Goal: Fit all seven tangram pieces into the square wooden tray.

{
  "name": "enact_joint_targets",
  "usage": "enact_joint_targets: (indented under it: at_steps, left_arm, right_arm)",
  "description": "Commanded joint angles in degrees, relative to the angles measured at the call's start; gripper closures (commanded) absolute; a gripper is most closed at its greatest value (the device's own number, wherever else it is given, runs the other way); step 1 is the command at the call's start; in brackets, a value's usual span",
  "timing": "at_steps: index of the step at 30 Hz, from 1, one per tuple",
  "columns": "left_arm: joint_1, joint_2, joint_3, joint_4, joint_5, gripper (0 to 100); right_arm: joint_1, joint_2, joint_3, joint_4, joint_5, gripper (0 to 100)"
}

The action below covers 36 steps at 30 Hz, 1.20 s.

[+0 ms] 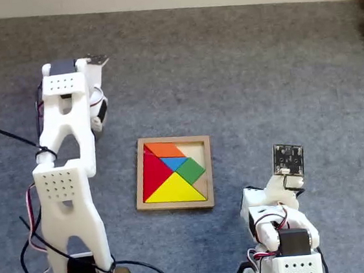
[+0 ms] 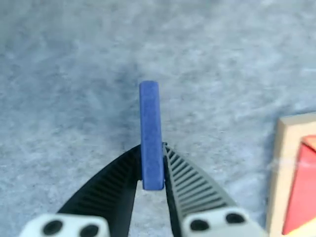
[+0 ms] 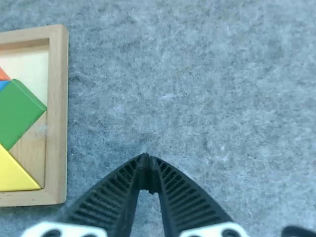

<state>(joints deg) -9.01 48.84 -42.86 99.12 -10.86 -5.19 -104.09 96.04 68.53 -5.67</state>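
Observation:
The square wooden tray lies mid-table on grey carpet. Inside it sit a red triangle, an orange piece, a small blue piece, a green square and a yellow triangle; bare wood shows along its right side. My left gripper is shut on a dark blue piece, held edge-on above the carpet, left of the tray. My right gripper is shut with nothing in it, over carpet to the right of the tray.
The left arm stretches from the near edge toward the far left. The right arm is folded low at the near right. Open carpet surrounds the tray on all sides.

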Motion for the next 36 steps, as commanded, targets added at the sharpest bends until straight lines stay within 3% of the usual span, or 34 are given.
enact_joint_targets:
  at_steps: [1,7,17,25,36]
  left_arm:
    - [2.9,-0.9,-2.9,1.3,0.7,99]
    - [6.2,-3.7,0.4,1.7,4.2,99]
    - [18.7,-25.2,19.4,1.3,8.1,99]
    - [25.4,-26.3,20.2,1.2,12.2,99]
    - [29.5,-26.2,20.7,-3.3,24.8,99]
  right_arm:
    - [0.7,-0.6,7.1,-1.1,0.4,99.2]
    - [0.7,-0.6,7.1,-1.1,0.4,99.2]
    - [0.7,-0.6,7.1,-1.1,0.4,99.2]
    - [0.7,-0.6,7.1,-1.0,0.4,99.2]
    - [0.7,-0.6,7.1,-1.0,0.4,99.2]
